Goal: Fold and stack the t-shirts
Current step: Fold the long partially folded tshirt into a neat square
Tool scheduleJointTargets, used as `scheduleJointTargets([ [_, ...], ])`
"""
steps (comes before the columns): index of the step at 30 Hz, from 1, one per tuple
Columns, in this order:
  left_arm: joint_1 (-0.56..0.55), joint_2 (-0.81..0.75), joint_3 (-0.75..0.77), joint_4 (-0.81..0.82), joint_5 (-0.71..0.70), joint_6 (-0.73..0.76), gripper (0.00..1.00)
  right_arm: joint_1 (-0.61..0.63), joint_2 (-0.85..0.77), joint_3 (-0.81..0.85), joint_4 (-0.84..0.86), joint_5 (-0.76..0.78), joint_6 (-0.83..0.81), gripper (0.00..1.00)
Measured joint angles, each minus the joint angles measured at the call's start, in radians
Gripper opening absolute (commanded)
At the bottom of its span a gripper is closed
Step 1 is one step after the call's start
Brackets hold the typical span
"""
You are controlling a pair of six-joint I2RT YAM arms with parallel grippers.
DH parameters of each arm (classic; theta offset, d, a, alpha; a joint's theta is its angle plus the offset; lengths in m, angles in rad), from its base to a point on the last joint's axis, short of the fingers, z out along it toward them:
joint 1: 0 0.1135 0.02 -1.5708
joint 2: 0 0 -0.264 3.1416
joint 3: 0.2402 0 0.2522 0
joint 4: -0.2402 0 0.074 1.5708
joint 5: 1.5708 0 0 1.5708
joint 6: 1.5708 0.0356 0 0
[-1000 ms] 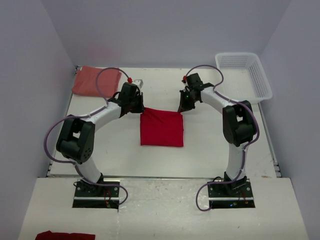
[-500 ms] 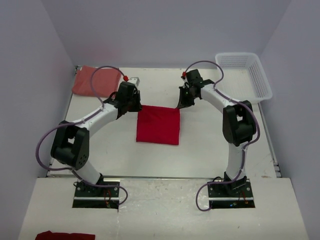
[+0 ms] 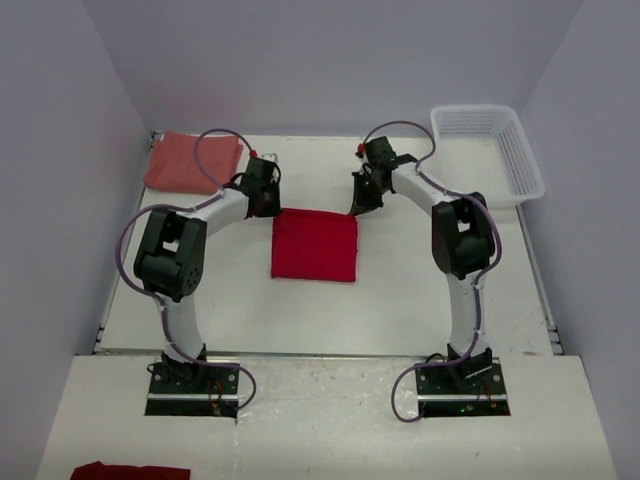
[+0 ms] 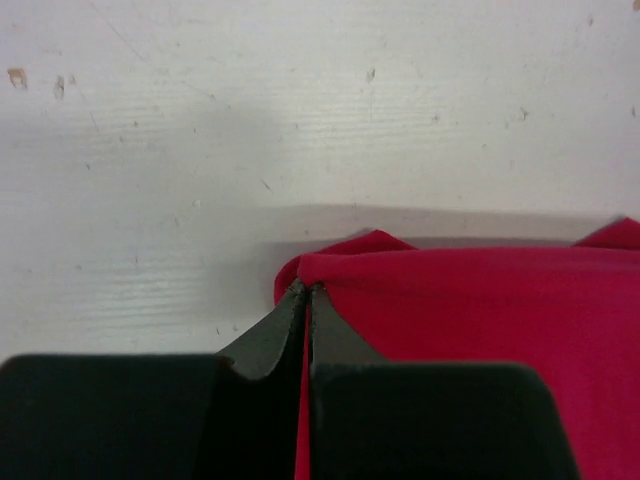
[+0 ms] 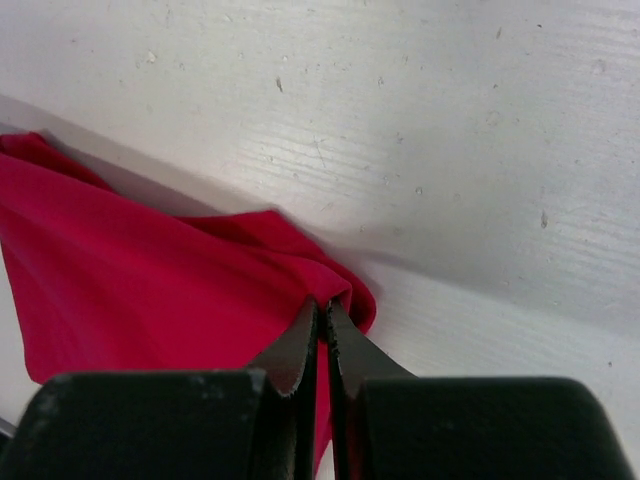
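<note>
Top external: my left gripper (image 3: 271,206) and right gripper (image 3: 357,208) each pinch a far corner of the red shirt (image 3: 314,246). It's soft, light and floppy, so corners hold best.

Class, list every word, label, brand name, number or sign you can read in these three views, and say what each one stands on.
No text can be read in any view.
The red t-shirt is plain, with no print or tag showing.
The salmon t-shirt is plain too.
The white basket and the table show no lettering.
</note>
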Motion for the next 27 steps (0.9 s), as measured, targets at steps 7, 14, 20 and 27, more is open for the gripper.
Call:
scheduleJointTargets([
  [7, 0.016, 0.013, 0.066, -0.008, -0.052, 0.017, 0.46, -0.005, 0.043, 0.084, -0.033, 0.002, -0.011, 0.04],
  [14, 0.032, -0.003, 0.057, -0.01, -0.102, 0.003, 0.55, -0.021, 0.059, 0.111, -0.048, 0.029, -0.025, 0.37],
  [20, 0.032, -0.14, -0.028, -0.011, -0.014, -0.018, 0.54, -0.027, 0.058, 0.113, -0.049, 0.075, -0.035, 0.44],
  [27, 0.032, -0.253, -0.212, 0.058, 0.185, -0.068, 0.49, -0.027, 0.021, 0.085, -0.046, 0.073, -0.037, 0.44],
])
